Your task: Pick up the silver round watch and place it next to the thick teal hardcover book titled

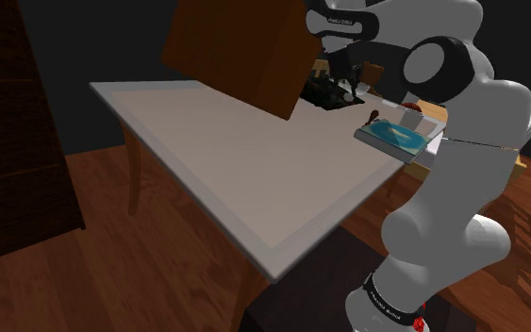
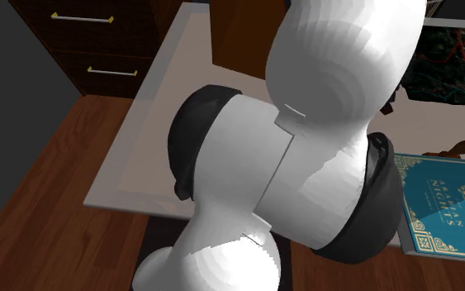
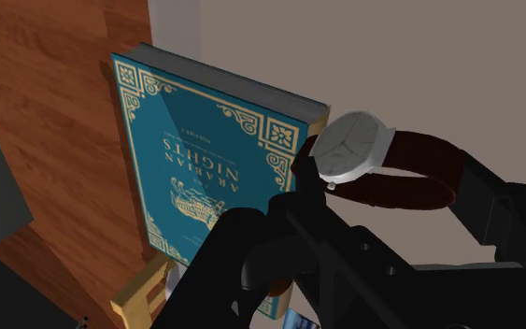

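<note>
Pale table top (image 1: 254,160) is spreading under my arm (image 1: 452,141). My gripper (image 3: 389,173) is clasping the silver watch (image 3: 349,148), closing on its dark red strap (image 3: 410,192) from both sides. I am holding it just beside a corner of the teal book (image 3: 195,159) (touching the table or not, I cannot tell), which is lying at the table's edge.

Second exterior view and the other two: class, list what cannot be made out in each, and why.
Second exterior view: the white arm hides much of the table; the right edge cuts off the teal book.
Shoulder view: the book's title is too small to read; a brown box hides the table's far side.
Wrist view: the gripper covers a book corner and the strap end of the silver watch.
</note>
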